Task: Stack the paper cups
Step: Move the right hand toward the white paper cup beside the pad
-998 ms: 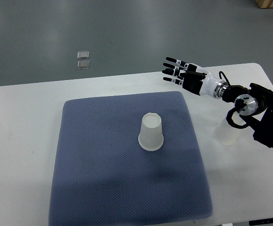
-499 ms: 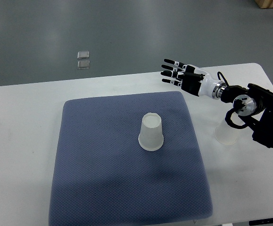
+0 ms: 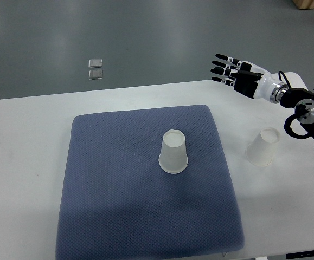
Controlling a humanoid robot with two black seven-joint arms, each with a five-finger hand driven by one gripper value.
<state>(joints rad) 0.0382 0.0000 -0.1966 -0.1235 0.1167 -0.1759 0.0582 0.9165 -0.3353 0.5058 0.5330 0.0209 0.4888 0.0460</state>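
- Here we see the white bench (image 3: 26, 124) from above, with a blue-grey mat (image 3: 119, 216) laid across its middle and reaching down to the near edge.
- On the mat, a little toward its far-right part, stands one paper cup (image 3: 173, 153), upside down, base uppermost and rim flat on the fabric.
- A second paper cup (image 3: 263, 146) stands on the bare bench just beside the mat's right edge, also inverted, and tilted slightly in our view; it is well apart from the first cup.
- The right hand (image 3: 242, 77) comes in from the right edge of the picture and hangs over the bench's far edge, near its far-right corner.
- Its fingers (image 3: 222, 64) are stretched out and spread apart, pointing left, and they hold nothing.
- We find the hand clear of both cups; the second cup lies nearer to us than the wrist.
- Beyond the bench, on the grey floor (image 3: 146, 32), lie two small pale squares (image 3: 95, 69), one just behind the other.
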